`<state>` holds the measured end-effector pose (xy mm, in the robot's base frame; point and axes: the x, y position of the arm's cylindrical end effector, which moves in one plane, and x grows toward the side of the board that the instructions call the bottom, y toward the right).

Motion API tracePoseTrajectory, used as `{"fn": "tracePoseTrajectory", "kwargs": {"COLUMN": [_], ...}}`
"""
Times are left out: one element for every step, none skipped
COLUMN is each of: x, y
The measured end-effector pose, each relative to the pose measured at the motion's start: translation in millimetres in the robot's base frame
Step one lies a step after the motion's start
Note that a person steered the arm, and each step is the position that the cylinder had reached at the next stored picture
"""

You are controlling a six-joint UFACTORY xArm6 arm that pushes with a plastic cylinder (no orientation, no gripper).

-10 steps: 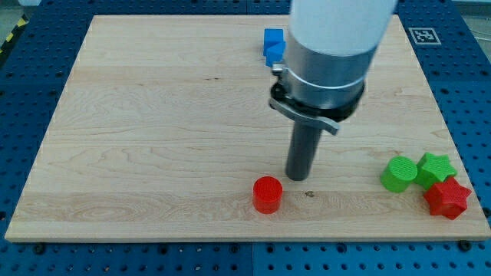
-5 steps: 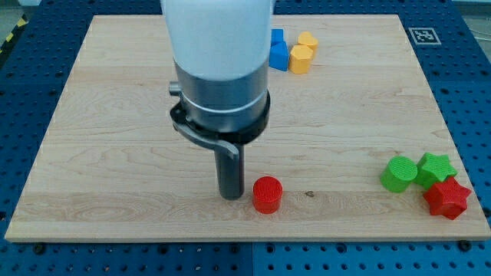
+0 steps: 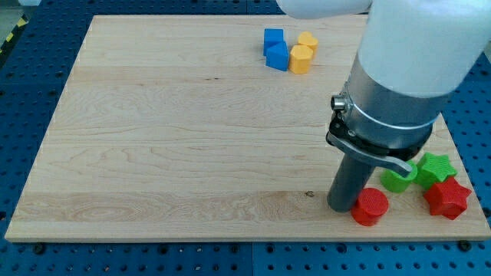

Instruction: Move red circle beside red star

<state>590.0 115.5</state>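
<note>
Pressed against red circle [image 3: 370,205], my tip [image 3: 342,207] rests on wooden board [image 3: 169,138].

The arm comes down from the view's top right, its broad white and grey body upright over the tabletop [image 3: 153,153]. The dark rod points straight down, and my tip [image 3: 343,207] rests near the view's bottom right.

my tip [image 3: 343,207] touches the red circle's [image 3: 370,206] left; red star [image 3: 447,198] lies right.
</note>
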Motion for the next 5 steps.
{"fn": "tracePoseTrajectory", "kwargs": {"x": [22, 28, 28, 28, 28], "y": [0, 6, 31, 47, 49]}}
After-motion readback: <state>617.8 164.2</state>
